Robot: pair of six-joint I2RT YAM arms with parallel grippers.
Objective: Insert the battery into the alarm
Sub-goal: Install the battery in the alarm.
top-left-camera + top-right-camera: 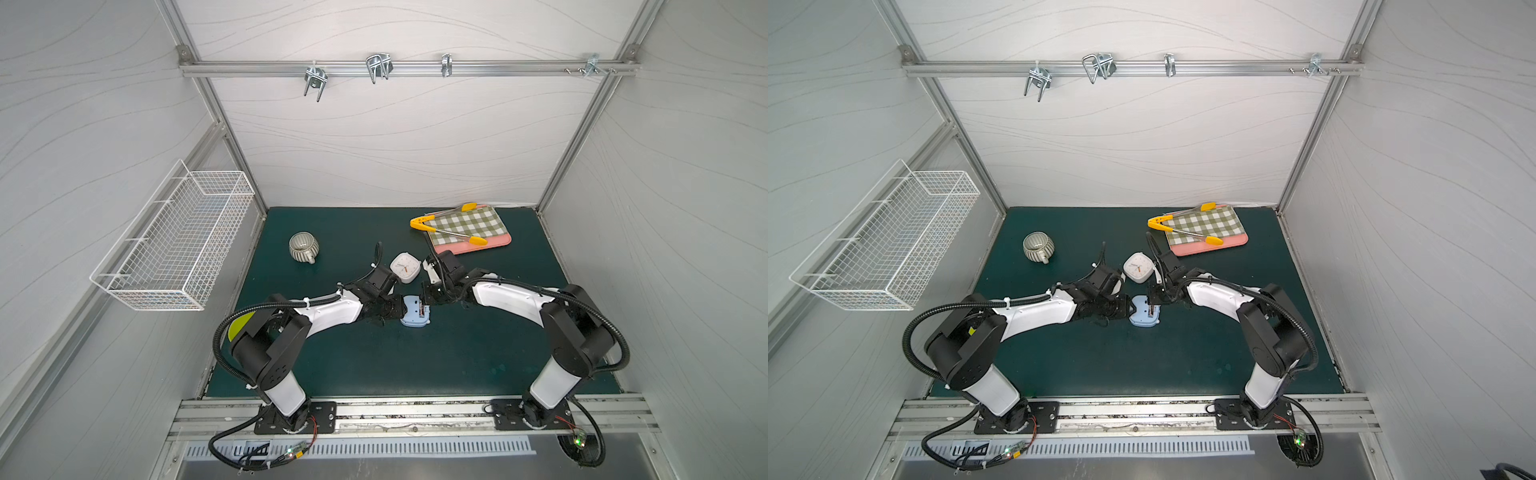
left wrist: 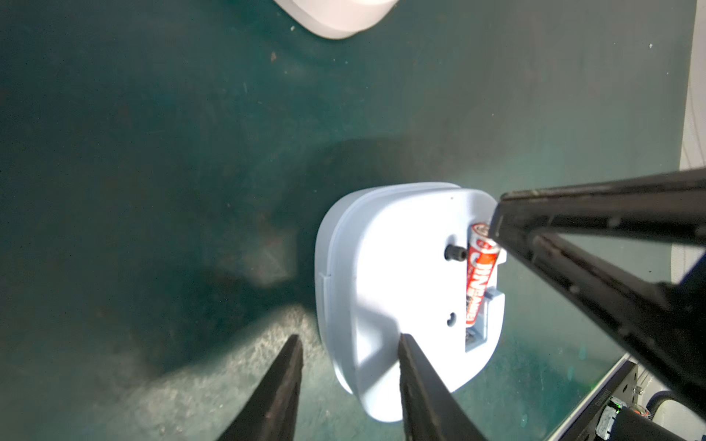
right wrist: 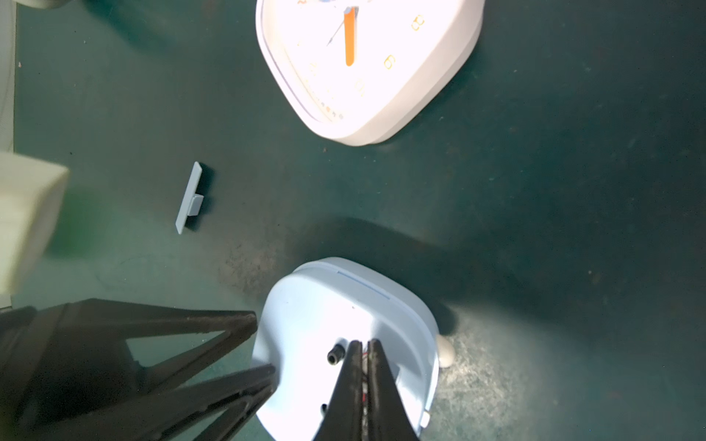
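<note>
Alarm lay face down on the desk, just below mid-frame in both top views. Battery sat in its slot but didn't look fully seated: the end under the right tips looked proud, the other end down.

Risks as I read them:
- Right end effector was clenched, tips on the battery's raised end, nothing held that I could see. Narrow tips on a round can: an off-axis push and they'd skate off, or the battery would pop back out.
- Any sideways push and the alarm would slide or spin on the desk. Left end effector had its fingers spread against the alarm's side, not clamped on it, so it braced one direction only.
- Polarity: couldn't tell.
- Cover lay loose on the desk, apart from the alarm; a wide retreat could knock it.
- White clock sat just above the alarm in frame, between the wrists; a wrist swing could clip it.

Pose: both arms reached in from the lower corners of the frame, elbows bent, forearms converging mid-frame. Left came in low and near level from frame left. Right came from frame right, wrist pitched down over the alarm.
</note>
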